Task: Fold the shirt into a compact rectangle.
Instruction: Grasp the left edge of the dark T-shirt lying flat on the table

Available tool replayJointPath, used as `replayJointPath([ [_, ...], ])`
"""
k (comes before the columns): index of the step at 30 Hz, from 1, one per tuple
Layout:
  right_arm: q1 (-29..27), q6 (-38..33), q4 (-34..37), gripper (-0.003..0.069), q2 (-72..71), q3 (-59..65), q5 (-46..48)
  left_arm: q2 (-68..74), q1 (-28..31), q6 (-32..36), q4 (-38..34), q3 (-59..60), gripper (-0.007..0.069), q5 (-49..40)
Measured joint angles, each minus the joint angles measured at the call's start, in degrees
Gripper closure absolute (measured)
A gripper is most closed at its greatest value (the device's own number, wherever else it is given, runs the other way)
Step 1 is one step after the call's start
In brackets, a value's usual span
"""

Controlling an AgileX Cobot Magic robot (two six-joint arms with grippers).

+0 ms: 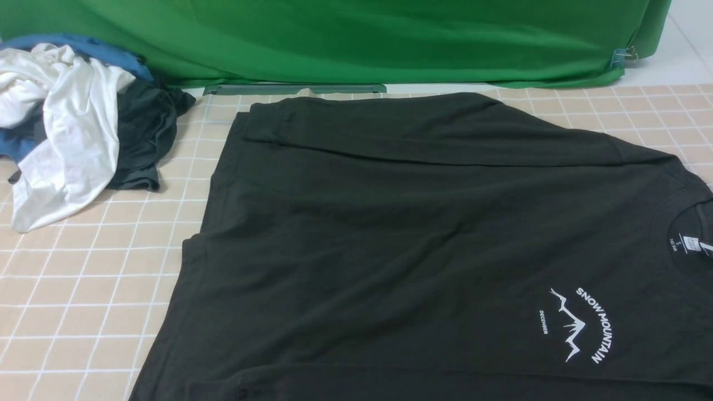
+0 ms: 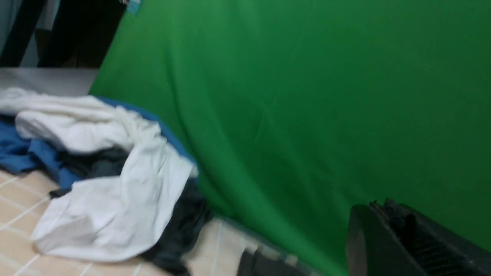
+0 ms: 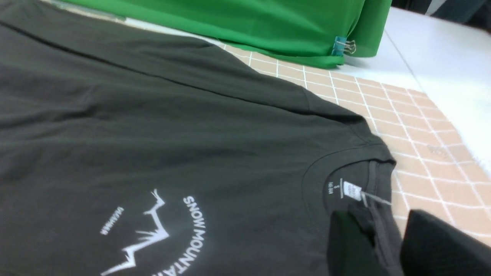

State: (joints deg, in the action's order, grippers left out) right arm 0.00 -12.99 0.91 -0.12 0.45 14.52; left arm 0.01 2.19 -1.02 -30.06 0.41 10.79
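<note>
The shirt (image 1: pixel 390 250) lay spread flat over the middle and right of the bench (image 1: pixel 83 289), with its collar to the right and its hem to the left. A pile of clothes (image 1: pixel 72 128) sat at the far left, near the shirt but not touching it. A backdrop cloth (image 1: pixel 362 39) hung behind both, with a binder clip (image 1: pixel 624 55) at its right end.

The left gripper (image 2: pixel 383 237) shows as a matte black, blunt-cornered block with a ribbed face, and the right gripper (image 3: pixel 379 220) as two plain matte black fingers (image 3: pixel 347 245) with squared tips.
</note>
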Motion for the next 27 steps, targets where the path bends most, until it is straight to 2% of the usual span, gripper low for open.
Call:
replayJointPath([
  [5, 0.00, -0.76, -0.14, 0.0412, 0.00, 0.00, -0.42, 0.00, 0.00, -9.76, 4.02, 0.00, 0.0605, 10.19],
  [8, 0.00, -0.76, -0.24, 0.0412, 0.00, 0.00, -0.44, -0.05, 0.00, -14.69, 8.98, -0.59, 0.0605, 9.74],
  [9, 0.00, -0.61, 0.13, 0.0412, 0.00, 0.00, -1.04, -0.05, 0.00, -17.85, 11.97, -2.66, 0.0605, 6.10],
  [12, 0.00, 2.74, 4.07, 0.0412, 0.00, 0.00, -4.70, 0.94, 0.00, -20.09, 16.48, -9.01, 0.0605, -3.46],
  [14, 0.00, 10.98, 10.99, 0.0412, 0.00, 0.00, -10.26, 5.20, 0.00, -19.65, 19.40, -15.79, 0.0605, -15.18],
  [15, 0.00, 11.91, 11.50, 0.0412, 0.00, 0.00, -10.80, 6.32, 0.00, -19.48, 19.58, -16.41, 0.0605, -17.39],
  [17, 0.00, 22.57, 15.34, 0.0412, 0.00, 0.00, -16.80, 14.36, 0.00, -14.37, 20.07, -22.83, 0.0605, -30.28],
  [19, 0.00, 27.47, 16.53, 0.0412, 0.00, 0.00, -19.49, 21.52, 0.00, -9.58, 19.04, -27.16, 0.0605, -40.00],
  [20, 0.00, 30.85, 17.18, 0.0412, 0.00, 0.00, -21.73, 29.37, 0.00, -3.90, 17.33, -30.93, 0.0605, -49.42],
  [24, 0.00, 32.77, 17.66, 0.0412, 0.00, 0.00, -23.48, 46.01, 0.00, 7.12, 12.92, -35.25, 0.0605, -62.33],
  [27, 0.00, 33.94, 17.84, 0.0412, 0.00, 0.00, -24.79, 55.98, 0.00, 13.45, 10.53, -35.21, 0.0606, -65.39],
])
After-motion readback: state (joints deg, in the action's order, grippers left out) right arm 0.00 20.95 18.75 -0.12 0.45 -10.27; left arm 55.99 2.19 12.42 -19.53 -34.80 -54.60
